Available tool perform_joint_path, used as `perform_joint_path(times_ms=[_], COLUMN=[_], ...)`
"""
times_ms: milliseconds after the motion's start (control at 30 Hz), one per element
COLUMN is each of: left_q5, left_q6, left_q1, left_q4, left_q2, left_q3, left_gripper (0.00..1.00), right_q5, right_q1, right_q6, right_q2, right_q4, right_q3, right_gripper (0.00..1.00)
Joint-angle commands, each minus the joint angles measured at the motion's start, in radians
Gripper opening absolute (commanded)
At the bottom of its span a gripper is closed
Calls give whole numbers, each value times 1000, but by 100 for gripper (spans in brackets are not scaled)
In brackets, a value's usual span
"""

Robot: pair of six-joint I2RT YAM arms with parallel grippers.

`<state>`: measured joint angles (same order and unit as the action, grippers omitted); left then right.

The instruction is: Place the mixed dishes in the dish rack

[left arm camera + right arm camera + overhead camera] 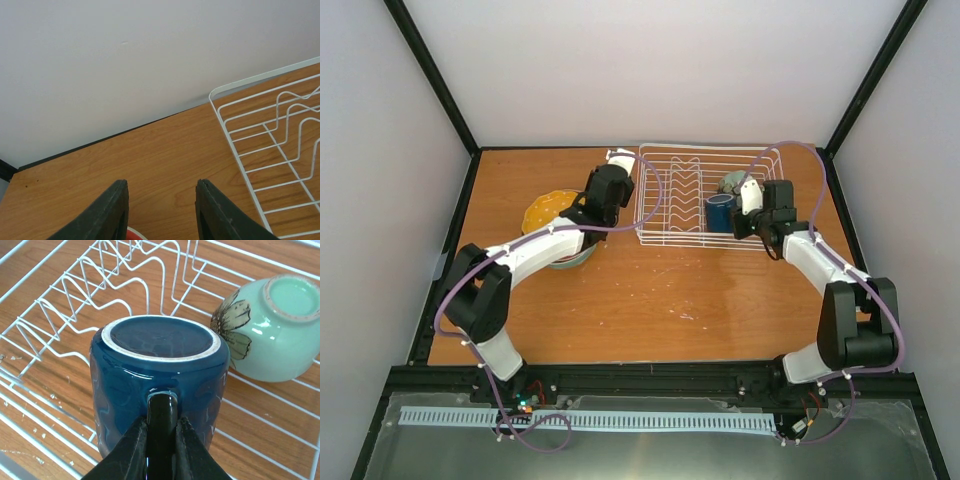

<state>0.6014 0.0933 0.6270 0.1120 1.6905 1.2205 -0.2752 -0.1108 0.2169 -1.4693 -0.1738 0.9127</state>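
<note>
The white wire dish rack [685,195] stands at the back centre of the table. My right gripper [161,437] is shut on the handle of the dark blue mug [160,365], which is upside down, base up, inside the rack's right part [721,212]. The small pale green bowl [272,330] lies tilted in the rack just behind the mug. My left gripper [160,187] is open and empty over bare table, just left of the rack's back-left corner [260,130]. The orange-yellow plate [546,208] and the pale teal bowl [572,260] lie partly under the left arm. The white floral plate is out of view.
A sliver of red plate rim [135,234] shows between my left fingers at the frame's bottom edge. The back wall [150,60] stands close ahead of the left gripper. The rack's upright plate slots [115,285] are left of the mug.
</note>
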Motion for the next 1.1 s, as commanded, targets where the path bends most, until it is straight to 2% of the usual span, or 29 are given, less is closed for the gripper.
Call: perform_joint_path(times_ms=[0, 133, 233, 267, 367, 533, 867, 967, 1067], left_q5=[-19, -28, -37, -41, -51, -65, -61, -67, -93], left_q6=[8, 7, 5, 6, 9, 13, 10, 0, -42], left_q1=[-21, -30, -34, -36, -39, -41, -41, -49, -65], left_q4=[21, 22, 22, 23, 27, 31, 27, 5, -67], left_q2=[19, 27, 36, 40, 53, 67, 58, 49, 29], left_q3=[38, 36, 41, 42, 52, 60, 54, 65, 103], left_gripper=[38, 38, 38, 38, 38, 38, 38, 38, 39], right_q5=[-12, -3, 13, 19, 54, 90, 160, 223, 238], right_q1=[11, 14, 15, 15, 16, 17, 19, 28, 37], right_q6=[8, 13, 19, 24, 32, 49, 39, 6, -18], right_q2=[-14, -30, -33, -31, -16, 10, 32, 56, 82], right_q4=[85, 80, 71, 66, 56, 43, 47, 51, 10], right_q3=[52, 49, 43, 40, 22, -8, -16, 2, 48], right_gripper=[3, 3, 7, 9, 24, 37, 37, 45, 46])
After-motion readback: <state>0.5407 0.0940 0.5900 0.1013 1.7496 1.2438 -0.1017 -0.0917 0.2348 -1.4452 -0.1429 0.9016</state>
